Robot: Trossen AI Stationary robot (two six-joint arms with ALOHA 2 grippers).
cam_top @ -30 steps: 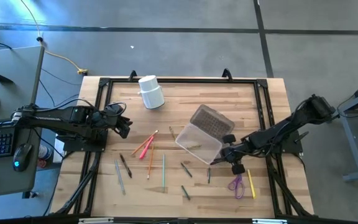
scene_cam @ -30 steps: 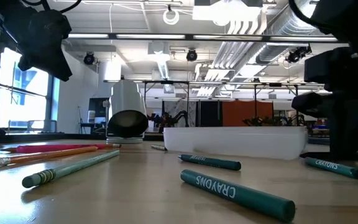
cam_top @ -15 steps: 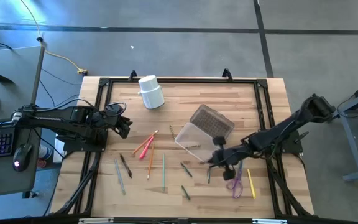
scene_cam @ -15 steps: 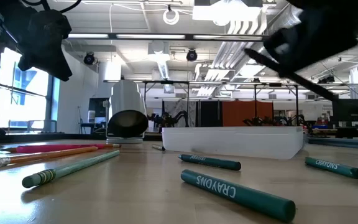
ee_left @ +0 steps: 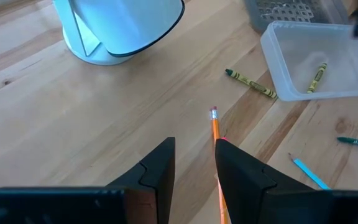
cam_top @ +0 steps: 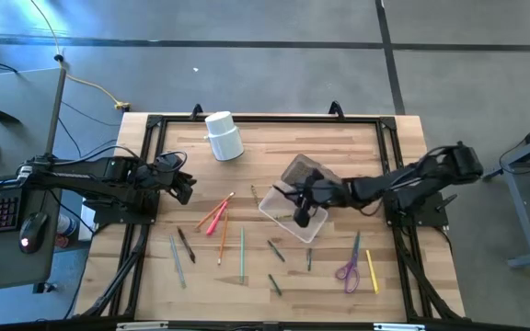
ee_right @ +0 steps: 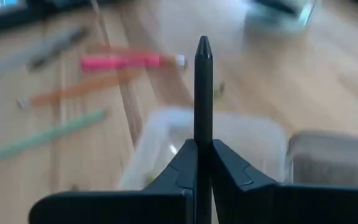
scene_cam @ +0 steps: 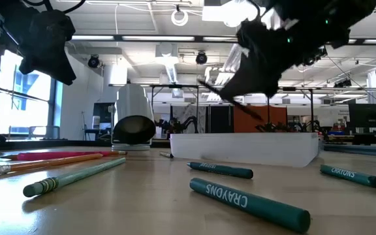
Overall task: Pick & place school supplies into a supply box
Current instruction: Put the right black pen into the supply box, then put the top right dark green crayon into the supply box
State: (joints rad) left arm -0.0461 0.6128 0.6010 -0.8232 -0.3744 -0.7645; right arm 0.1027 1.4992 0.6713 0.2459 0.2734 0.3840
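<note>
The right gripper (cam_top: 302,208), clenched on a dark pen (ee_right: 202,93) whose length runs straight out past its fingertips, hangs directly above the clear supply box (cam_top: 292,213) at the table's centre, while the left gripper (cam_top: 184,185), parted and empty, waits far left.

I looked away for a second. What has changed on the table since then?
The right hand, shut on a dark pen, swung from beside the scissors to above the supply box. The left hand, cup and loose pencils stayed put.
</note>
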